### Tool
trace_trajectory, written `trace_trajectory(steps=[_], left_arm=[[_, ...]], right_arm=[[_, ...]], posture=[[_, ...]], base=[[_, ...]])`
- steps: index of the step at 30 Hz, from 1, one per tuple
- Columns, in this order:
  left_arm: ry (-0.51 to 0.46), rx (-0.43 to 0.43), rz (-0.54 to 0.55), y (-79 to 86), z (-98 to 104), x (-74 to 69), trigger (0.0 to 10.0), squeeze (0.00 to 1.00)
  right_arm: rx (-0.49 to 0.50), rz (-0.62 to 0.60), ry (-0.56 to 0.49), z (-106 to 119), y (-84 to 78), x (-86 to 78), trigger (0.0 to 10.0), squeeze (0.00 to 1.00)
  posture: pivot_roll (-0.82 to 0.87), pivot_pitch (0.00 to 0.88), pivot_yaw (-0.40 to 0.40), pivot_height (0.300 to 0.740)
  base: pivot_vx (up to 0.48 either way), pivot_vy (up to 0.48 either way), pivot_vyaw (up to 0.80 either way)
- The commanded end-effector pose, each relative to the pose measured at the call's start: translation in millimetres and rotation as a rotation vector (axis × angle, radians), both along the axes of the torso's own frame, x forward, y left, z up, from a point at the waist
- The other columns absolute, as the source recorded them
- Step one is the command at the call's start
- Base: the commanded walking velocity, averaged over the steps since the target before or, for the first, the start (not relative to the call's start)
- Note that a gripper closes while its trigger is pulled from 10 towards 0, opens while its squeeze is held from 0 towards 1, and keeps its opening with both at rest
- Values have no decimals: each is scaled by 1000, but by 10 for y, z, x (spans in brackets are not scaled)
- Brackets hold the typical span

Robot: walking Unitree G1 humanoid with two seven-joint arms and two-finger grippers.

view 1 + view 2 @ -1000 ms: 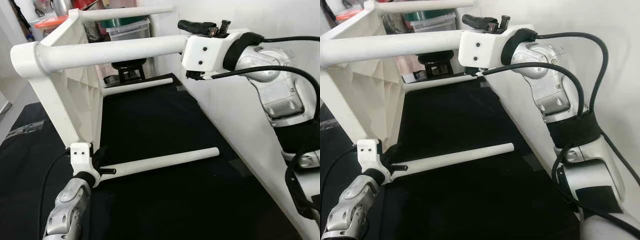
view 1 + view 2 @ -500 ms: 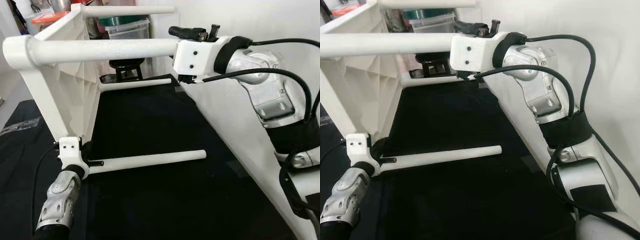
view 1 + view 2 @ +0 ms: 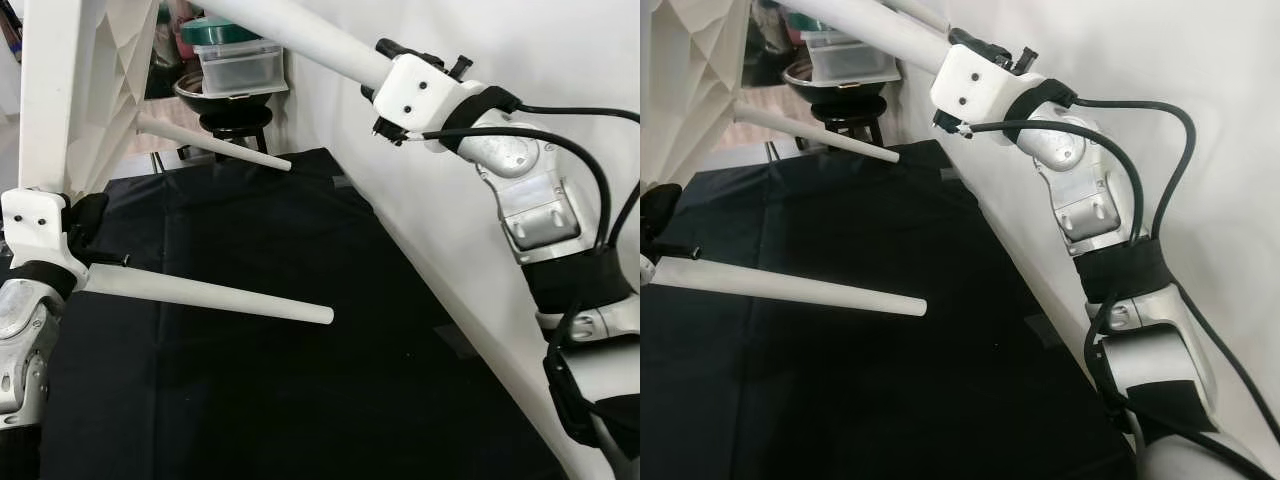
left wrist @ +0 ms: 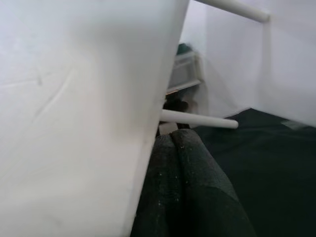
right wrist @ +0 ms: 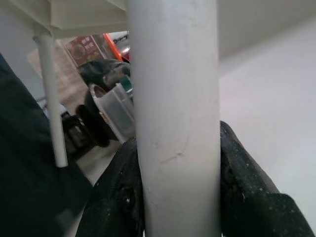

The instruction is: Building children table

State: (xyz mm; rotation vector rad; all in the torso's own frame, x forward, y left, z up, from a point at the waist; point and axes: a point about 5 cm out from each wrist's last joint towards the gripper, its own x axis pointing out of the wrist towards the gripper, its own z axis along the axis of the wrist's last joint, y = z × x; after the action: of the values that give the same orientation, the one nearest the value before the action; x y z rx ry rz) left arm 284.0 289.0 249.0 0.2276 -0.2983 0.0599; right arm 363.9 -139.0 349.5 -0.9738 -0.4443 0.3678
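The right arm reaches up and forward from the near right, bent at the elbow, its wrist high at the far side. The right gripper [image 5: 177, 197] has its 2 black fingers [image 5: 121, 197] pressed against opposite sides of a white table leg [image 5: 173, 98]. The left arm rises at the near left edge; the left gripper [image 4: 185, 187] has its 2 fingers together.

The white table [image 3: 60, 90] runs off the frame's upper left, its top unseen; the left gripper [image 3: 85, 215] partly hides its corner, and background bins [image 3: 235, 65] sit half-covered
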Motion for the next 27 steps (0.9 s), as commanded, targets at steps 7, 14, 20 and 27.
trace_trajectory(steps=[7, 14, 20, 27], left_arm=[[-276, 179, -79, -130, 1116, -190, 10000, 0], [-269, 215, -137, -261, 1204, -169, 10000, 0], [-246, 214, -163, -321, 1220, -172, 10000, 0], [-208, 182, -181, -409, 1090, -136, 10000, 0]], right_arm=[[414, -71, 617, -1277, -77, 151, 0, 0], [480, -20, 676, -1351, 76, 115, 0, 0], [479, 27, 755, -1535, 233, -11, 0, 0], [480, 245, 961, -1820, 854, -396, 0, 0]], posture=[[-18, 0, 37, 740], [-15, 0, 42, 740], [-16, 0, 46, 740], [-32, 0, 57, 740]], base=[[0, 0, 0], [0, 0, 0], [0, 0, 0], [0, 0, 0]])
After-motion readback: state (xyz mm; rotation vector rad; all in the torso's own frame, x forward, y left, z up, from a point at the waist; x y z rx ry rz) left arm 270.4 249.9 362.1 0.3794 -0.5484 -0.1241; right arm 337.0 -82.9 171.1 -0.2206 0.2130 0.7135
